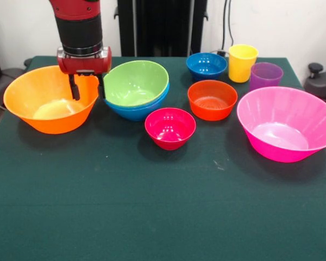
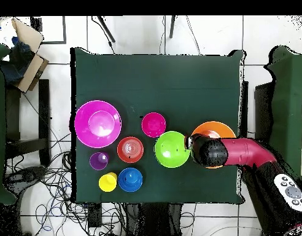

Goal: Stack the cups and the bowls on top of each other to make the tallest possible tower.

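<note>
My gripper (image 1: 87, 88) hangs open over the right rim of the large orange bowl (image 1: 46, 100), one finger inside the bowl and one outside. Just right of it, a green bowl (image 1: 135, 81) sits nested in a light blue bowl (image 1: 136, 112); this is the only stack in view. Standing singly are a crimson bowl (image 1: 170, 128), an orange-red bowl (image 1: 212, 99), a dark blue bowl (image 1: 206, 66) and a large pink bowl (image 1: 285, 124). The yellow cup (image 1: 243, 62) and purple cup (image 1: 265, 76) stand upright at the back right. In the overhead view the arm (image 2: 239, 152) hides the gripper and part of the orange bowl (image 2: 213, 128).
The dark green table cover (image 1: 152, 206) is bare along the whole front half. Everything stands in the back half. In the overhead view cables (image 2: 55, 178) and chairs (image 2: 18, 129) lie off the table's sides.
</note>
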`<action>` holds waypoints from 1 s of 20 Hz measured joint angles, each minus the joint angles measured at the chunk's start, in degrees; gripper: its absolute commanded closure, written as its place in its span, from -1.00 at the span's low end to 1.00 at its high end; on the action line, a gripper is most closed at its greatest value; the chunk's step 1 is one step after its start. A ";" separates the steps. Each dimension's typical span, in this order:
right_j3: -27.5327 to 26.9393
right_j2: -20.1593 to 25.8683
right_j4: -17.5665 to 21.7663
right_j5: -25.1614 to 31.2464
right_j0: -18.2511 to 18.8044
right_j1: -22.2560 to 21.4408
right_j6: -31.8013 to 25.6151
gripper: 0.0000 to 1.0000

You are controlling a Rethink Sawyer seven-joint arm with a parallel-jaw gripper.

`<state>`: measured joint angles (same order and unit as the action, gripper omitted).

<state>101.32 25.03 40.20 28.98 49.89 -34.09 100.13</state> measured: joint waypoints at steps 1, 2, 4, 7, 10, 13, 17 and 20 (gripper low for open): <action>-0.03 -0.53 0.00 -0.54 -0.19 0.04 0.00 -1.00; -0.06 -0.97 -0.01 -1.08 -0.33 0.13 0.00 -1.00; -0.11 -1.64 -0.01 -1.91 -0.53 0.30 0.00 -1.00; -0.45 -2.87 -0.02 -3.11 -0.69 0.93 0.00 -1.00; -0.69 -3.59 -0.04 -3.38 -0.67 1.40 0.00 -1.00; -0.74 -3.99 -0.05 -3.37 -0.67 1.65 0.00 -1.00; -0.74 -4.51 -0.07 -3.37 -0.67 2.01 0.00 -1.00; -0.73 -4.64 -0.08 -3.37 -0.68 2.04 0.00 -1.00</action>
<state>100.59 20.39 40.12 25.61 49.21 -32.04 100.13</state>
